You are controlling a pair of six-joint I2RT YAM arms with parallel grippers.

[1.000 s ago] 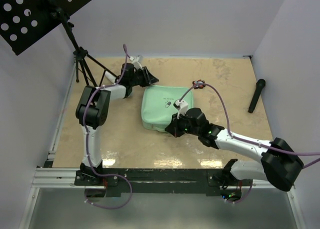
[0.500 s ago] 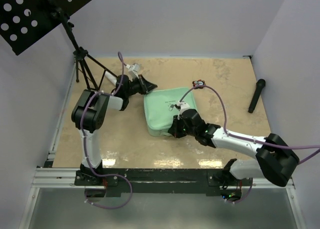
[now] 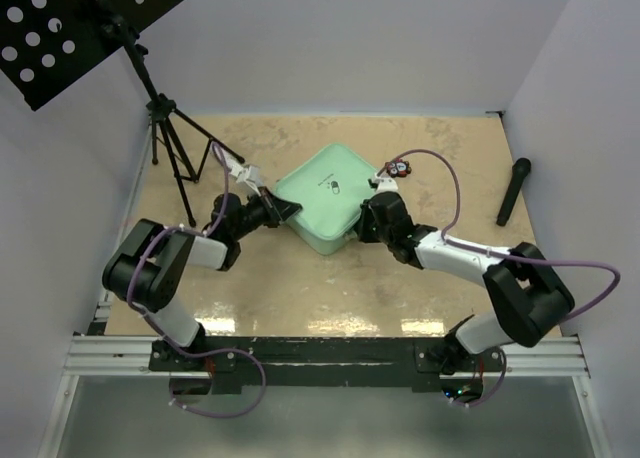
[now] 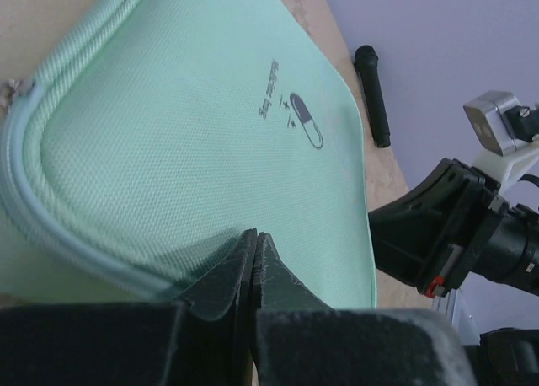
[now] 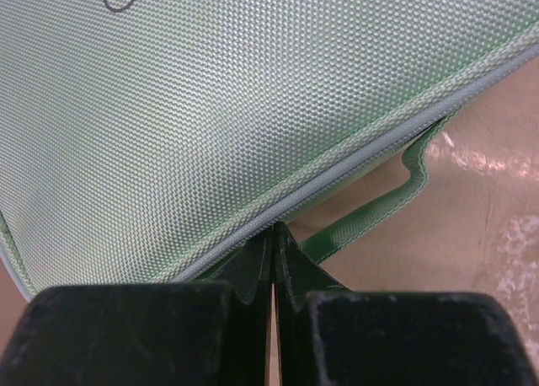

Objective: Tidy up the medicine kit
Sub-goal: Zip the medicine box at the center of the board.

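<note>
One mint-green medicine kit [image 3: 325, 193] sits mid-bench [image 3: 460, 143], turned corner-on, pill logo up. Two end effectors are on it. The left end effector [image 3: 290, 210] is at its left corner, fingers squeezed together. The right end effector [image 3: 364, 224] is at its near-right edge, fingers together too, tips against the seam. Whether either pinches fabric, I cannot tell. Right side, one black stick [image 3: 514, 191]. Just past the kit's right corner, one black-and-red gadget [image 3: 399, 167]. Far left, one music stand [image 3: 75, 28].
</note>
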